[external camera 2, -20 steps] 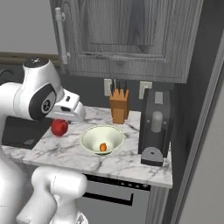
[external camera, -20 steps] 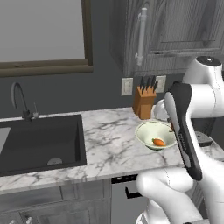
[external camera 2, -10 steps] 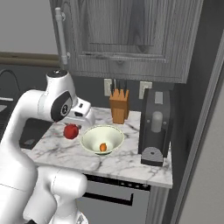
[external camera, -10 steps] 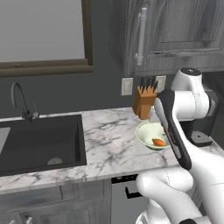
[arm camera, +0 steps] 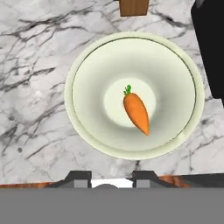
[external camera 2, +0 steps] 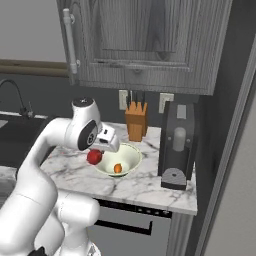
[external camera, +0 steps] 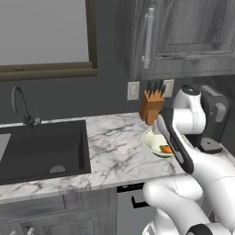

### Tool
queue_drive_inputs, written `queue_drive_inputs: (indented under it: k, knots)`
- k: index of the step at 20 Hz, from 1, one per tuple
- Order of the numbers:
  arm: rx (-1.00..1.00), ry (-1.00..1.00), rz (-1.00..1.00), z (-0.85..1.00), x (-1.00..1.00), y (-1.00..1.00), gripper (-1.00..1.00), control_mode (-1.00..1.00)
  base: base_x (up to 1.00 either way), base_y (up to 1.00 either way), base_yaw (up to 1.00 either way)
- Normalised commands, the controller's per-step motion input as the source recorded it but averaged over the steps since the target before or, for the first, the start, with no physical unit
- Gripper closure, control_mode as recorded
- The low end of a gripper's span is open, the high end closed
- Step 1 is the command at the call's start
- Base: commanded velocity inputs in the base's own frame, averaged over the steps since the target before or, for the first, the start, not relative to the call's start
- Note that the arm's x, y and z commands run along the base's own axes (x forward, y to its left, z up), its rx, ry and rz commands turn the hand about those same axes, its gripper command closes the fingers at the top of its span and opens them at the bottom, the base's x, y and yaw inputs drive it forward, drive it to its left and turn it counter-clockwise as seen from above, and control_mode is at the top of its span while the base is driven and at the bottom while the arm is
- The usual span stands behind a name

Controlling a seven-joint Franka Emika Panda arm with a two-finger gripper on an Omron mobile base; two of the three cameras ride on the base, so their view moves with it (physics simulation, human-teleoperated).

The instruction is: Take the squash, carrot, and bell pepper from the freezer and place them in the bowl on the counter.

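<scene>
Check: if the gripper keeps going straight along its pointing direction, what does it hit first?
Likely the bowl: the hand view looks straight down into it, with the carrot near centre. The gripper carries the bell pepper, which would touch first.

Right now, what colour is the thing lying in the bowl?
Orange, with a small green leafy tip: the carrot in the pale cream-green bowl. Hand view shows it best.

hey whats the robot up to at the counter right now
The white arm is carrying the bell pepper in its gripper, just above the left rim of the bowl on the marble counter. The carrot already lies in the middle of the bowl. A wooden knife block stands behind the bowl and a dark appliance to its right.
</scene>
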Motion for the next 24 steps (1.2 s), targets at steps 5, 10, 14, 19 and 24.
queue_drive_inputs:
  k: [5, 10, 14, 19, 24]
  knots:
    - [0.0, 0.02, 0.0, -0.4, 0.68, -0.05, 1.0, -1.0, 0.0, 0.0, 0.0]
    - [0.0, 0.04, 0.0, -0.26, 0.63, -0.04, 1.0, -1.0, 0.0, 0.0, 0.0]
    - [0.0, 0.05, 0.0, -0.36, 0.54, -0.01, 1.0, -1.0, 0.0, 0.0, 0.0]
    - [0.0, 0.05, 0.0, -0.42, 0.45, -0.01, -1.0, -1.0, 0.0, 0.0, 0.0]
    - [0.0, 0.01, 0.0, -0.15, 0.16, -0.01, -1.0, -1.0, 0.0, 0.0, 0.0]
